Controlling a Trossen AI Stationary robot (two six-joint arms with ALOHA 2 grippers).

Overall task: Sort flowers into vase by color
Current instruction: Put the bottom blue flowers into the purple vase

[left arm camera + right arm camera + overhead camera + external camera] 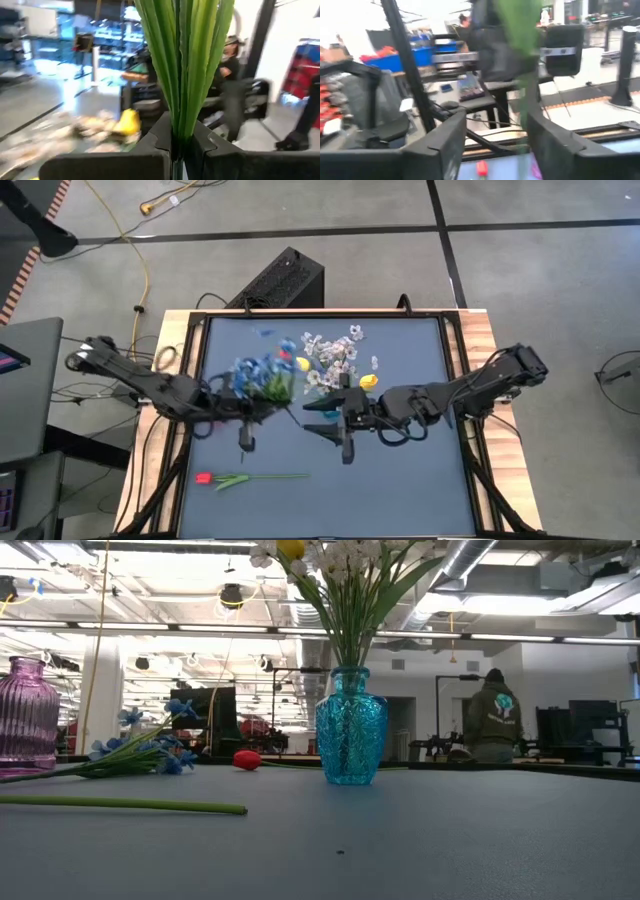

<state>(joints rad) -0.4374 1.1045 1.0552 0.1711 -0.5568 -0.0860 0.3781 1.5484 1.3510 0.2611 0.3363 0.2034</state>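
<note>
My left gripper (245,420) (179,150) is shut on a bunch of blue blossom sprays (262,375), which looks blurred from above. A blue glass vase (350,725) stands mid-table and holds white sprays (335,355) and yellow tulips (368,381). My right gripper (335,425) (495,150) hangs open just right of the bunch and near the vase. A blurred green stem (524,95) shows ahead between its fingers, apart from them. A red tulip (205,477) lies flat on the near left of the table. The low view shows another blue spray lying on the table. My left gripper pinches the bundled green stems and leaves of the blue sprays (181,120) between its two fingers. Several stems are held together, and they rise straight out of the closed fingers (150,142). No part of the bunch touches the table.
A pink ribbed vase (25,715) stands at the table's left. A bare green stem (120,805) lies across the near table, and a red blossom (245,758) lies left of the blue vase. A person (493,720) stands far behind. Raised frame rails (455,380) edge the table.
</note>
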